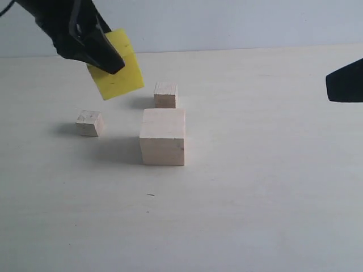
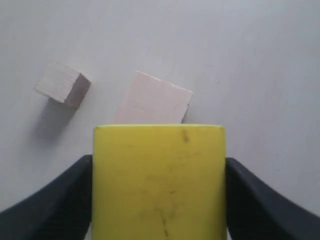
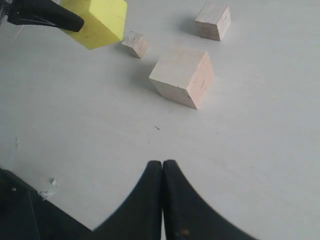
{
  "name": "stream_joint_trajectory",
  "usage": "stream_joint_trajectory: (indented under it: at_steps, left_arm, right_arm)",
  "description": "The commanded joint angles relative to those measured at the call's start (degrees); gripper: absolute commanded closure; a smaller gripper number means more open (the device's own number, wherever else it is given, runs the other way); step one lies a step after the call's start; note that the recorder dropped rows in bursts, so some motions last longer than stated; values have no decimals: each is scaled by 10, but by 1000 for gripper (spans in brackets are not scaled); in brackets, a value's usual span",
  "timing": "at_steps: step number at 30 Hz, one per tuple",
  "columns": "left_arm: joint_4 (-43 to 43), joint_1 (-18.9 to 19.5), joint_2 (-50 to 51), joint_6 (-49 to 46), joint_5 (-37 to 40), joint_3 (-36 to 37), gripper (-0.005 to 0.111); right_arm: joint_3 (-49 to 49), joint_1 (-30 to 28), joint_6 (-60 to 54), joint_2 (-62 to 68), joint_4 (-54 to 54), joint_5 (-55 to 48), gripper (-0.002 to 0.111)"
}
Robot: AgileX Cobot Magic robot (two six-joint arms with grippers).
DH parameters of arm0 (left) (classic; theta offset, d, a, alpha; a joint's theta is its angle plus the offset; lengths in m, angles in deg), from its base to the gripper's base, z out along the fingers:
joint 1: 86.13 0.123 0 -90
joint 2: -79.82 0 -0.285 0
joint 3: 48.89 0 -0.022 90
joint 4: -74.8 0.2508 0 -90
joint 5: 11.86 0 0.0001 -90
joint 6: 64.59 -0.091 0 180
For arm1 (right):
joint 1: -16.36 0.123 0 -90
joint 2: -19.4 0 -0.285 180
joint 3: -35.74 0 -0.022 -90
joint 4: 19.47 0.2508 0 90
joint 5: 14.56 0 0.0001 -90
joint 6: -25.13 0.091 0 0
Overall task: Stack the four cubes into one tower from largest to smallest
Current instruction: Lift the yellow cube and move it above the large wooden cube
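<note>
Tilted carry — crooked landing risk.
Left gripper (image 1: 112,61) pinched the yellow cube (image 1: 122,79) askew near the bench's far edge — landed so on the large cube (image 1: 163,136), it could slip.

Bright, even, diffuse light fills the pale tabletop (image 1: 255,215) without glare. The large cube (image 1: 163,137) and a small cube (image 1: 89,123) cast soft shadows toward the tabletop's left edge. Close to the left wrist camera, the yellow cube (image 2: 159,182) looks slightly soft.

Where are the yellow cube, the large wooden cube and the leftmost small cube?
yellow cube (image 1: 122,84): exterior view, front face.
large wooden cube (image 1: 163,151): exterior view, front face.
leftmost small cube (image 1: 87,129): exterior view, front face.
</note>
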Motion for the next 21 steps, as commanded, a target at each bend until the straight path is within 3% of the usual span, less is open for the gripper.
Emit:
stream_joint_trajectory:
  at_steps: [1,10,21]
  left_arm:
    - [-18,-13,59,-70,23,-57,107]
    - [25,-64,141,-107,23,-98,107]
    - [6,-65,184,-165,20,-98,107]
  right_arm:
    - [-2,0,1,-2,-3,-13,108]
    - [-2,0,5,-2,13,-13,108]
    - [-2,0,6,-2,16,-13,108]
